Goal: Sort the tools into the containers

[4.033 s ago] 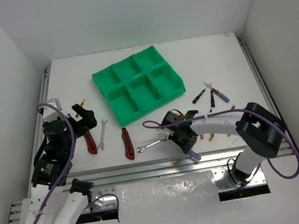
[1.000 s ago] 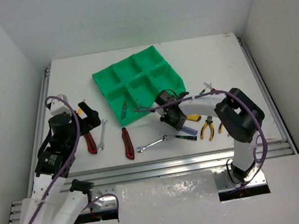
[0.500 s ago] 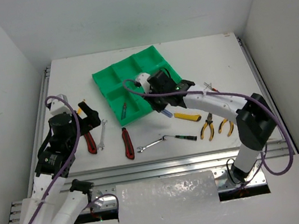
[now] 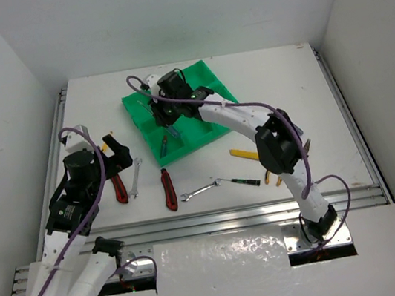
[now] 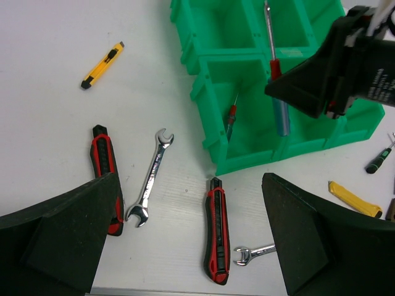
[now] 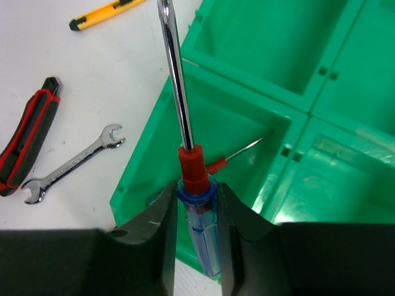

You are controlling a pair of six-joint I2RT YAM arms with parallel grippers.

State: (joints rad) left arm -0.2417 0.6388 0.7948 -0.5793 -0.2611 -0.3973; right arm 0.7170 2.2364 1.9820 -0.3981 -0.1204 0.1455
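My right gripper [image 4: 168,119] is shut on a blue-handled screwdriver [image 6: 196,213], its shaft pointing away over the near-left compartment of the green tray [image 4: 130,102]. A thin red-handled screwdriver [image 6: 219,164] lies in that compartment. My left gripper [image 5: 191,246] hangs open over the table left of the tray, above a red-handled knife [image 5: 217,231] and a silver wrench [image 5: 151,179]. Another red knife [image 4: 119,188] sits by its left finger. A small yellow knife [image 5: 102,64] lies farther back.
A second wrench [image 4: 200,189], a green-handled screwdriver [image 4: 244,180], a yellow knife [image 4: 246,154] and yellow pliers [image 4: 271,175] lie near the front, right of centre. My right arm arches over the tray's right side. White walls close in the table.
The right arm swung from the near middle of the table up and left over the tray, carrying the blue screwdriver. The left arm stayed still.
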